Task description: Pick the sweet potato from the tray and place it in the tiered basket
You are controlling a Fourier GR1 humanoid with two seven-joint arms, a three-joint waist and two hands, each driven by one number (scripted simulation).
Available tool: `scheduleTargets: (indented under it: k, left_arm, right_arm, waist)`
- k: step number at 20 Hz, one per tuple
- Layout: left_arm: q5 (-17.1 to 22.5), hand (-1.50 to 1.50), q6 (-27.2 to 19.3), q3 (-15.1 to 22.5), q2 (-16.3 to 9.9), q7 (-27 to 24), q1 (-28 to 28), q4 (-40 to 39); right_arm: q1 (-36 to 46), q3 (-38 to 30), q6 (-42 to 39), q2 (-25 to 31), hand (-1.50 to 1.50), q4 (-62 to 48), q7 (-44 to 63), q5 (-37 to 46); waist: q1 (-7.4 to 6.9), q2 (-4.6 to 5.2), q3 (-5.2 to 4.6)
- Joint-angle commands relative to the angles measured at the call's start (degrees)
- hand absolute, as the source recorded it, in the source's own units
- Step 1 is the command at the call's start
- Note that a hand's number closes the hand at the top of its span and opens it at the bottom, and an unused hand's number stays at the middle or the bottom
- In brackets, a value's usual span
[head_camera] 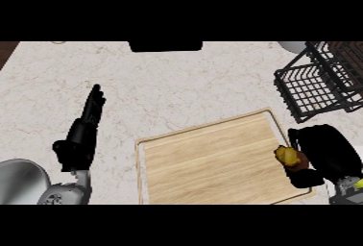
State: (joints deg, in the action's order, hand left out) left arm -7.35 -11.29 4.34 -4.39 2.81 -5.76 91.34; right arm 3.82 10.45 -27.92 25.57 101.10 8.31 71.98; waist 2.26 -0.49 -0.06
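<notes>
the sweet potato (288, 154) lies at the right edge of the wooden tray (205, 168), and the right hand (322, 156) is curled round it from the right side, hiding part of it. the tray rests on the pale marbled surface (163, 86). the black wire tiered basket (319, 81) stands at the upper right, apart from the tray's far corner. the left hand (83, 129) is at the left over the surface, with straight fingers pointing away, and holds nothing.
</notes>
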Motion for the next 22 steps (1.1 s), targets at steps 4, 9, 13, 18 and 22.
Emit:
scheduleTargets:
  k: [4,9,13,18,22]
  left_arm:
    - [-1.51,0.00,-0.87,1.05,1.64,0.01,-2.81,-2.64]
    - [-0.97,0.00,0.41,1.35,1.03,0.63,-0.72,-0.79]
    - [-0.98,0.00,-0.15,0.31,0.83,0.98,-1.45,-0.75]
    - [-0.97,0.00,0.29,0.13,0.78,-0.24,-0.99,-1.22]
    - [-0.24,0.00,1.48,-0.38,0.24,2.12,-3.94,-0.69]
  right_arm:
    - [-1.44,-13.97,-7.72,2.40,1.50,16.50,4.70,-6.27]
    - [4.33,-21.74,-18.80,0.74,1.50,29.14,10.43,-13.15]
    - [10.52,-35.98,-30.28,3.85,1.50,33.22,10.59,-24.94]
    - [25.96,-44.54,-37.49,8.96,1.50,22.68,15.09,-32.18]
    - [34.82,-43.60,-36.27,2.80,1.50,16.05,22.39,-35.53]
  waist:
    - [-1.08,0.29,0.01]
    - [-1.59,0.21,-0.01]
    - [-1.25,0.06,-0.03]
    - [-1.99,0.28,-0.04]
    - [-2.55,0.27,-0.06]
